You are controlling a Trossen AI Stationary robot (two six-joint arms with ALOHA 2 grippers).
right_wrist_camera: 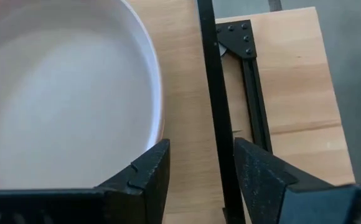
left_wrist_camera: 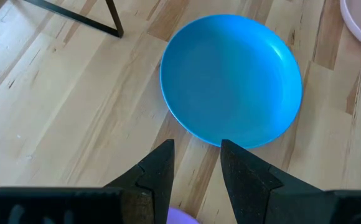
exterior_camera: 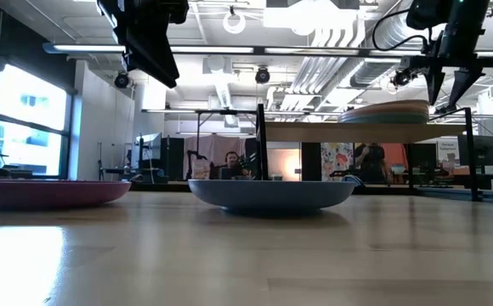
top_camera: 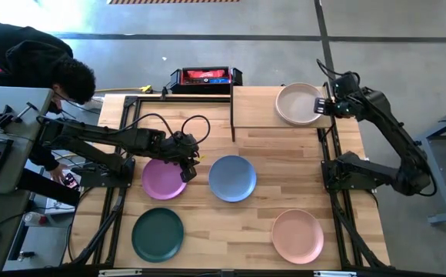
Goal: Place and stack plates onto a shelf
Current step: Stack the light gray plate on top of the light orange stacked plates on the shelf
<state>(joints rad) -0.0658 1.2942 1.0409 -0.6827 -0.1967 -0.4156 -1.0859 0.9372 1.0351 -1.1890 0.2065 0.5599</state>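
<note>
Plates on the table and on the shelf, both grippers with fingers apart.

The shelf (top_camera: 265, 104) stands in the upper middle of the high view, and a stack of plates with a beige plate (top_camera: 299, 103) on top lies on its right part. Four more plates lie on the table (top_camera: 284, 188) below it: a purple plate (top_camera: 161, 179) at centre left, a blue plate (top_camera: 232, 178) just to its right, a dark green plate (top_camera: 158, 234) at lower left, a peach plate (top_camera: 297, 235) at lower right. The left gripper (top_camera: 187, 168) hovers over the right edge of the purple plate, its fingers (left_wrist_camera: 159, 174) open and holding nothing. The right gripper (top_camera: 321, 106) is at the right rim of the beige plate, at the shelf's right end; its fingers (right_wrist_camera: 146, 174) stand apart just beside the rim, gripping nothing. A person (top_camera: 50, 73) bends at the upper left.
</note>
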